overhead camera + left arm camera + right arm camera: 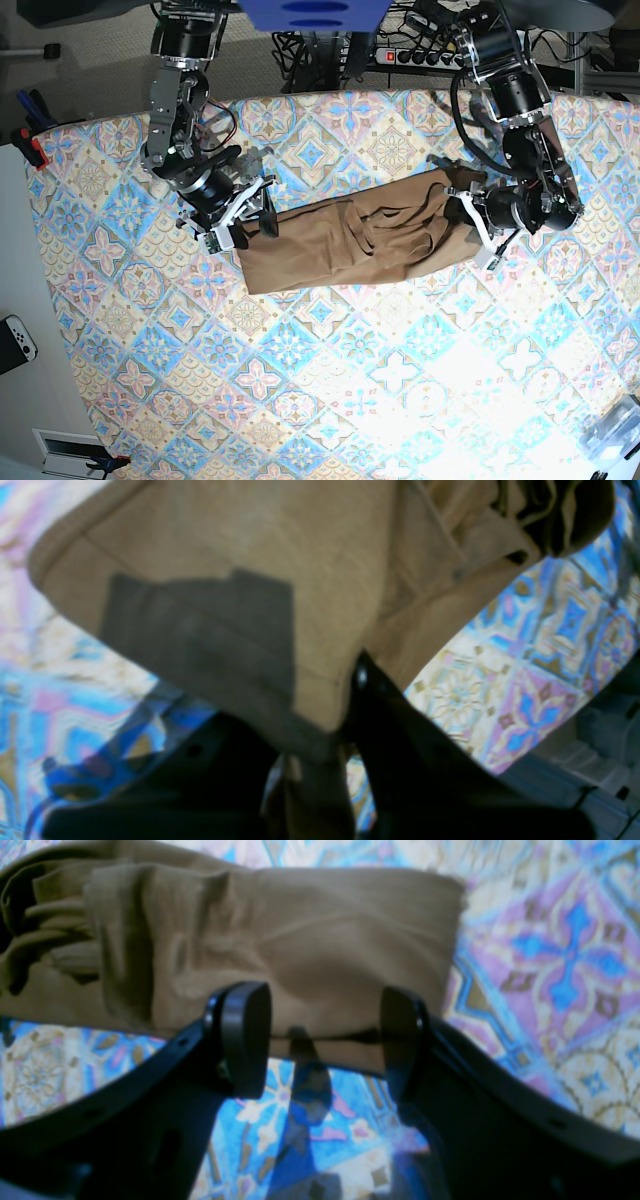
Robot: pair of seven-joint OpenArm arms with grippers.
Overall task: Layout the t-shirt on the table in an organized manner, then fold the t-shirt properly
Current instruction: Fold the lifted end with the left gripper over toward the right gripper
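The t-shirt (pixel 355 238) lies mid-table (pixel 330 400) as a long, rumpled band, folding unfinished. The left gripper (pixel 470 215) pinches its right end; the right gripper (pixel 320 1040) hangs open at the left end.

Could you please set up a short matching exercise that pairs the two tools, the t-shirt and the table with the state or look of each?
Column one:
1. left tool
2. right tool
3. t-shirt
4. table

Column two:
A. covered in pastel blue, pink and cream tiles
B. open, its fingers either side of the cloth's edge
C. tan-brown, lying as a long bunched strip between the two arms
D. shut on a corner of the cloth

Pairs: 1-D, 2-B, 3-C, 4-A
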